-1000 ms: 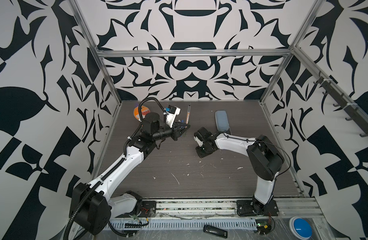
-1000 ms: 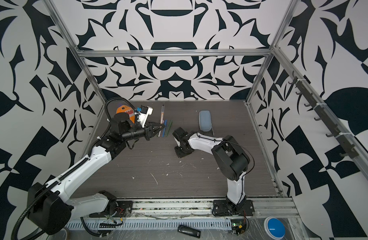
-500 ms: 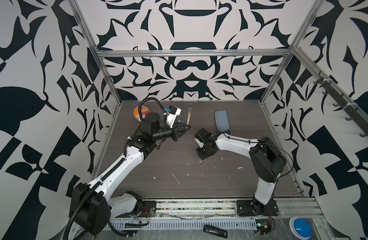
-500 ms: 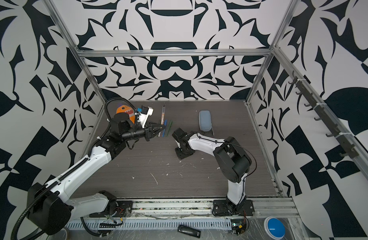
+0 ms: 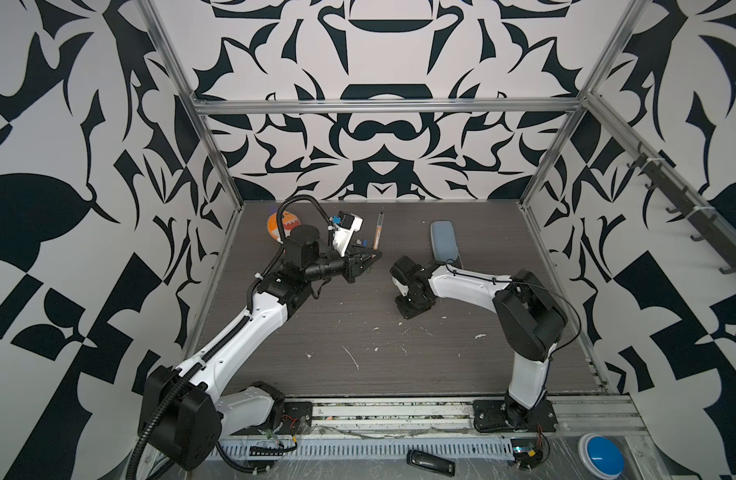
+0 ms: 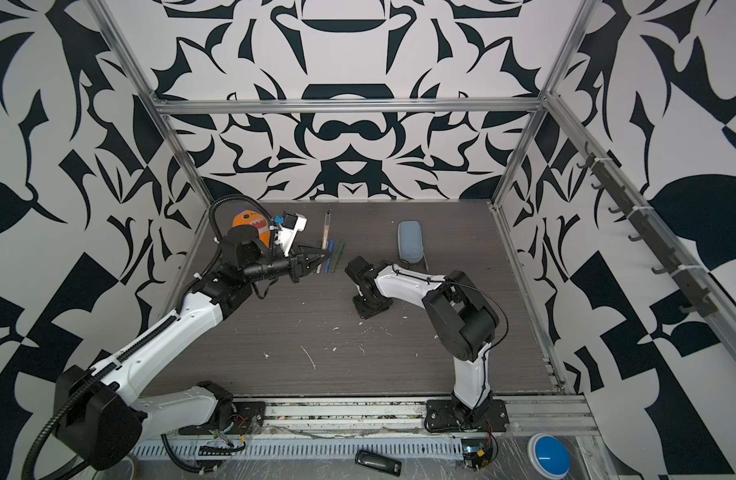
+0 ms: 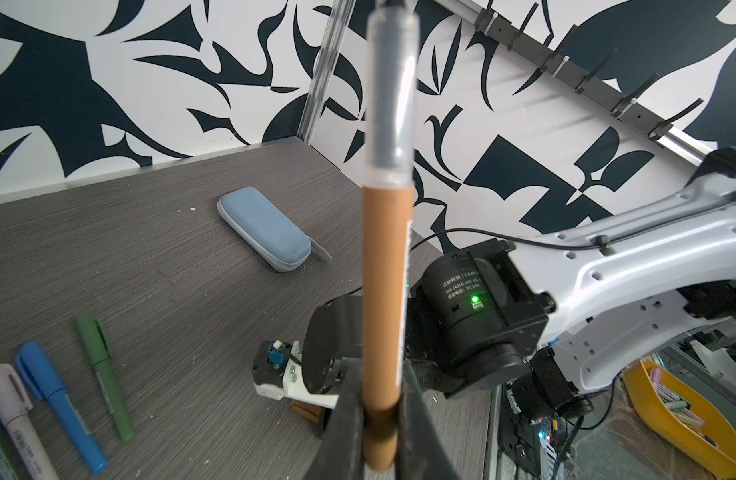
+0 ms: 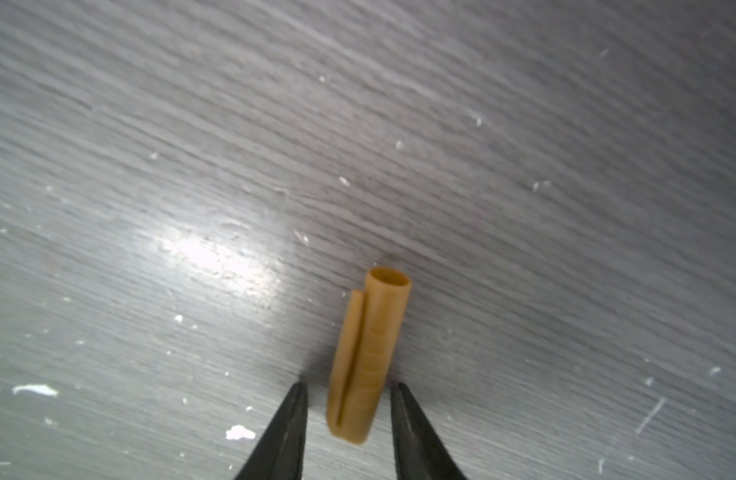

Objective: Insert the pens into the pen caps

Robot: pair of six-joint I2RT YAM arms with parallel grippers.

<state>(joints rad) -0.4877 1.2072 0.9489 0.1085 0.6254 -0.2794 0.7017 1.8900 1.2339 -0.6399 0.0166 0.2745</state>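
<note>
My left gripper is shut on the orange-brown pen, near its rear end, and holds it above the table. The pen's clear front section points away from the wrist camera. In both top views this gripper hovers at the back left with the pen. My right gripper points down at the table, open. The orange-brown pen cap lies flat between its fingertips with a gap on each side. A green, a blue and a white-pink pen lie capped side by side.
A pale blue zip case lies at the back, right of centre. An orange toy sits in the back left corner. White flecks dot the table's front half. A yellow bin stands beyond the table's edge.
</note>
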